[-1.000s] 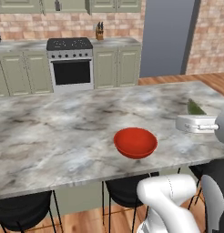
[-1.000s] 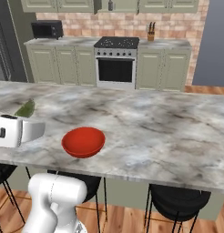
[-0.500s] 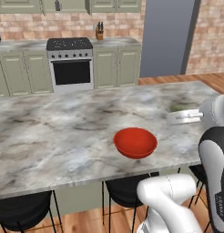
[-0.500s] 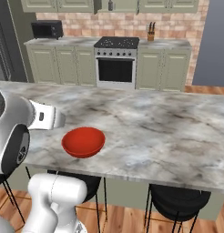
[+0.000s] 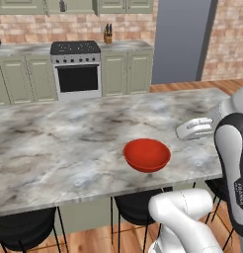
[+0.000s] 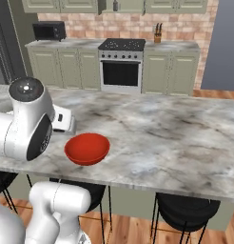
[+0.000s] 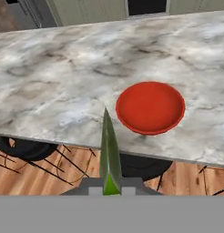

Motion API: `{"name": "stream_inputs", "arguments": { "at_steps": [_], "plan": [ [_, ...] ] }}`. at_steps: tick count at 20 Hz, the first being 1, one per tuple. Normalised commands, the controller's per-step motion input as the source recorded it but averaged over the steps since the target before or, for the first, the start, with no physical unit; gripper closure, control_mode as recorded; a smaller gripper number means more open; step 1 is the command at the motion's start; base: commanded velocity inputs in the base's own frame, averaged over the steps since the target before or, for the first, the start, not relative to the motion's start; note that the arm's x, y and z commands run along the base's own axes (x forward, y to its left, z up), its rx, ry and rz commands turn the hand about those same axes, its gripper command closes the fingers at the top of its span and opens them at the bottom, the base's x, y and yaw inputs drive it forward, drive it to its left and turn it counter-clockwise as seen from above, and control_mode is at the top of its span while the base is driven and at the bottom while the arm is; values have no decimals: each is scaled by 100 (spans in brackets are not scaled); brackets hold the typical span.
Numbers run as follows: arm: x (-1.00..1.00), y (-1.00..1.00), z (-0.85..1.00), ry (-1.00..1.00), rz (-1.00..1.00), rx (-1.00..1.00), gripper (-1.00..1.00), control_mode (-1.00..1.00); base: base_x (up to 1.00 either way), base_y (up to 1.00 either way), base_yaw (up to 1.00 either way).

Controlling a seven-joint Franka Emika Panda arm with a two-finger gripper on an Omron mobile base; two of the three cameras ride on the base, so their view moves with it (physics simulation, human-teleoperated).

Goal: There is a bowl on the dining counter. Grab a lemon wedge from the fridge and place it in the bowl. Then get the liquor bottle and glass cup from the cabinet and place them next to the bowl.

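The red bowl stands empty near the front edge of the marble dining counter. My gripper hovers just above the counter, a short way to the bowl's right in the left base view. In the hand view the gripper is shut on the lemon wedge, a thin yellowish-green sliver pointing up toward the bowl's left rim. The liquor bottle and glass cup are out of view. The fridge shows at the far left edge.
Black stools stand under the counter's front edge. Behind it are a stove, green base cabinets, a microwave and a knife block. Sage-green wall cabinets run along the top.
The arm has swung in over the counter's edge, carrying the hand and the lemon wedge closer to the bowl. The bowl has not moved.
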Motion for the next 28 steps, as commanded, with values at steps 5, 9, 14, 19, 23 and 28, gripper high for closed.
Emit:
{"name": "stream_inputs", "arguments": {
  "at_steps": [5, 9, 14, 19, 23, 28],
  "plan": [
    [34, 5, -29, 26, 0, -1, 100, -100, 0, 0, 0],
    [41, 10, -21, 26, 0, -1, 100, -100, 0, 0, 0],
    [43, 8, -27, 27, 0, -2, 100, -100, 0, 0, 0],
    [40, 2, -26, 21, 0, -1, 100, -100, 0, 0, 0],
    [30, 0, -31, 8, 0, -4, 100, -100, 0, 0, 0],
    [37, 0, -44, 0, 0, -13, 100, -100, 0, 0, 0]
  ]
}}
